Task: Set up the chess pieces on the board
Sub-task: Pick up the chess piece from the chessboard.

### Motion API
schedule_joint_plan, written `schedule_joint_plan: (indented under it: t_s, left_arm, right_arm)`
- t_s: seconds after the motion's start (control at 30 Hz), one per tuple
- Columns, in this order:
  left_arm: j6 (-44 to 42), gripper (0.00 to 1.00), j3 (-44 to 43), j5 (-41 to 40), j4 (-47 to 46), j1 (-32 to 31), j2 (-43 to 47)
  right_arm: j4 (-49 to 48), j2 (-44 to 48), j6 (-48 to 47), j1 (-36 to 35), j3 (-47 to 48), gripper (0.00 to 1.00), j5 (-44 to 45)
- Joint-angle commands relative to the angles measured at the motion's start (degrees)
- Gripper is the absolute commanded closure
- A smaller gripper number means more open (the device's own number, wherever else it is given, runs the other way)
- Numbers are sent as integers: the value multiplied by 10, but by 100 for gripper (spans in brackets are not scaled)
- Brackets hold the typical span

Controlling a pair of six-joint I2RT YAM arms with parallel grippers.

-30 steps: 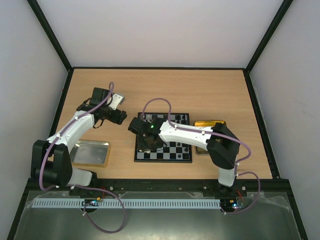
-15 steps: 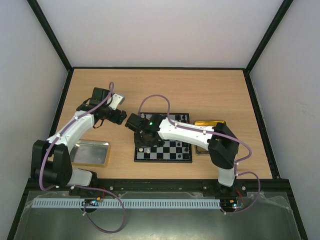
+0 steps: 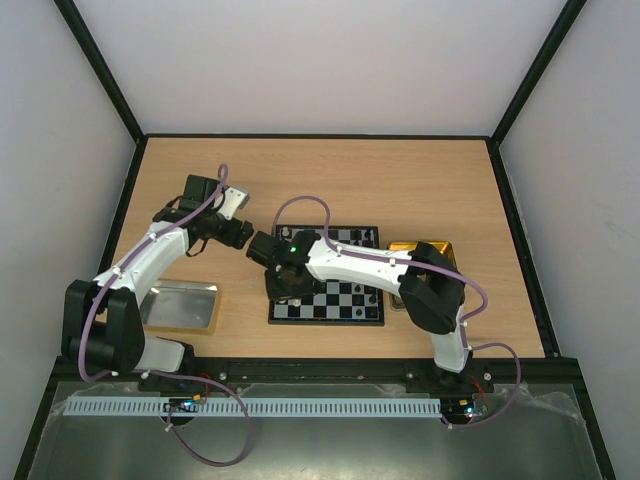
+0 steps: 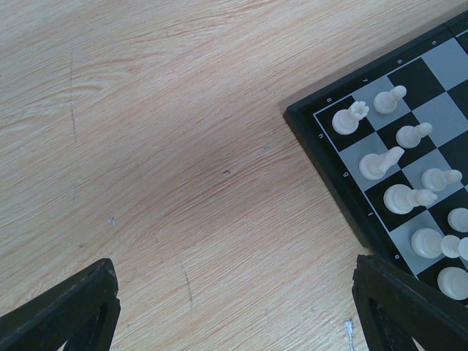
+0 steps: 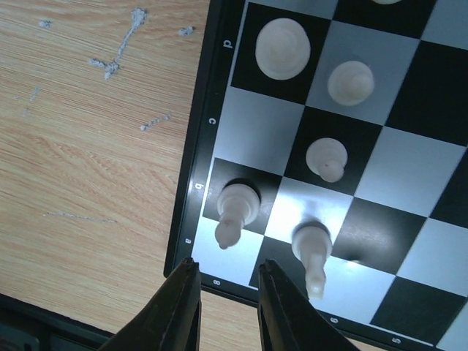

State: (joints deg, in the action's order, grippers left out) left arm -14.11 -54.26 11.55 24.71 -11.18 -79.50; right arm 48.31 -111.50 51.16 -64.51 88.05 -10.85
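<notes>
The right arm (image 3: 360, 265) has swung its wrist leftward, from above the board's left squares to its left edge.

From above, the checkered board (image 3: 350, 300) lies mid-bench. A shiny gold tray (image 3: 425, 247) sits just beside it on the right and a silver tray (image 3: 185, 305) lies near-left. Pale walls and black posts enclose the wooden bench (image 3: 400, 180).

In the left wrist view, the left jaws stand wide apart and empty over bare wood grain. Glossy white chess pieces (image 4: 380, 164) fill the board's corner.

In the right wrist view, the right jaws are slightly apart, gripping nothing, over a corner of the board's dark border (image 5: 194, 168). Whitish scuffs (image 5: 117, 51) mark the bench.

Silver tray (image 3: 183, 306) and half-hidden gold tray (image 3: 424, 246), apparently flat on wooden table (image 3: 400, 180).
</notes>
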Motion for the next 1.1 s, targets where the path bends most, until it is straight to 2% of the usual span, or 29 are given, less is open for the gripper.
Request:
schedule_joint_plan:
  t_s: [0.0,1.07]
  left_arm:
    - [-3,13,6,4,-4,4,11]
    - [-4,13,8,5,-5,5,13]
  right_arm:
    - [4,-16,-12,-3,23,78,-5]
    - [-1,-45,-30,9,28,79,-10]
